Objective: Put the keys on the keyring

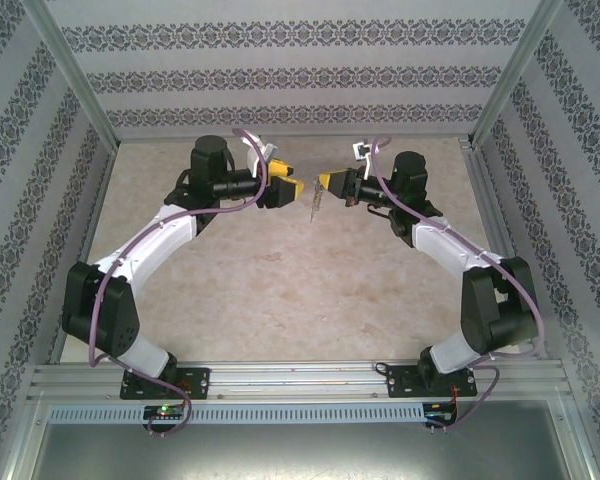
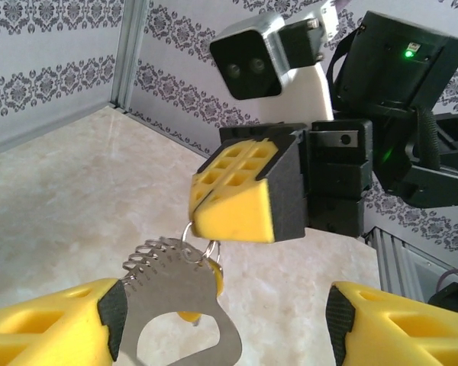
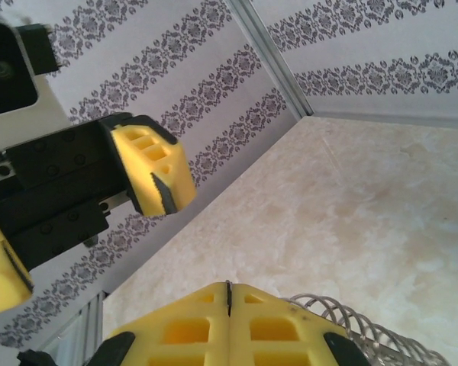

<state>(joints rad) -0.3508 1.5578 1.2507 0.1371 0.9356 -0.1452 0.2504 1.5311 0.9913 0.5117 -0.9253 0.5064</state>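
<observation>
Your arms meet above the far middle of the desk [image 1: 280, 300]. On your left gripper [image 2: 223, 324] the jaws are spread. On your right gripper [image 2: 202, 204] they pinch the top of the keyring [image 2: 175, 293]. The keyring hangs long axis down beyond the left jaws, nearer one jaw. A brass speck [image 2: 214, 276] near its top may be the key.

Lab test cell, aluminium frame [image 1: 300, 378], wallpapered panels [image 1: 300, 70], marble-look tabletop [image 1: 280, 290]

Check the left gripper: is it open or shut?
Open: the left gripper has its fingers wide apart; the keyring hangs from the shut right gripper.
</observation>
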